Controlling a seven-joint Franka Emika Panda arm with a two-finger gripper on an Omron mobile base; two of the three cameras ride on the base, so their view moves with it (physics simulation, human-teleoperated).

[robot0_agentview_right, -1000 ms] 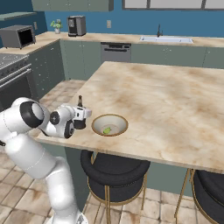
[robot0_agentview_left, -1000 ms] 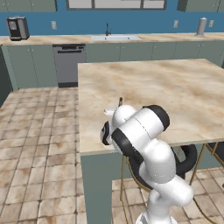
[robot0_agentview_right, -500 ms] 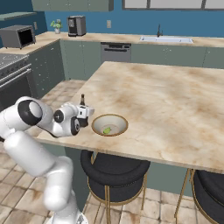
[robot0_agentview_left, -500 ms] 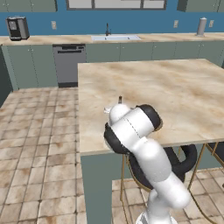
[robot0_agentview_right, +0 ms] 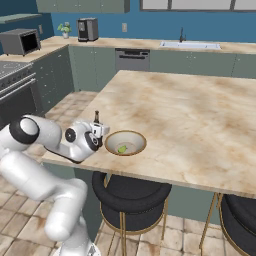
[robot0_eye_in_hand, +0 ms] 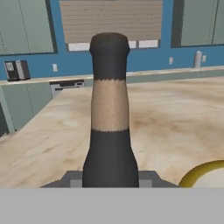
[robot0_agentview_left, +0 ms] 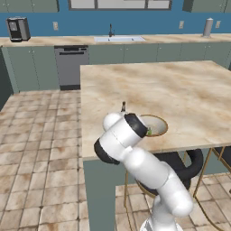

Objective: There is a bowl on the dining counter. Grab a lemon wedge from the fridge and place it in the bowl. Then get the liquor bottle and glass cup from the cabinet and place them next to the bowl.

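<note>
While the lemon wedge (robot0_agentview_right: 121, 148) is lying inside the bowl (robot0_agentview_right: 125, 142), the gripper (robot0_agentview_right: 98, 131) is gripping the liquor bottle (robot0_eye_in_hand: 110, 118) high on its body, jaws part closed around it, and holding it upright over the near left corner of the dining surface (robot0_agentview_right: 200, 120), just left of the bowl. The bottle-placing step is under way; next it probably needs lowering until the base sits flat, then releasing. The bottle is dark brown-black, with a tan band around its thin neck and a dark cap.
</note>
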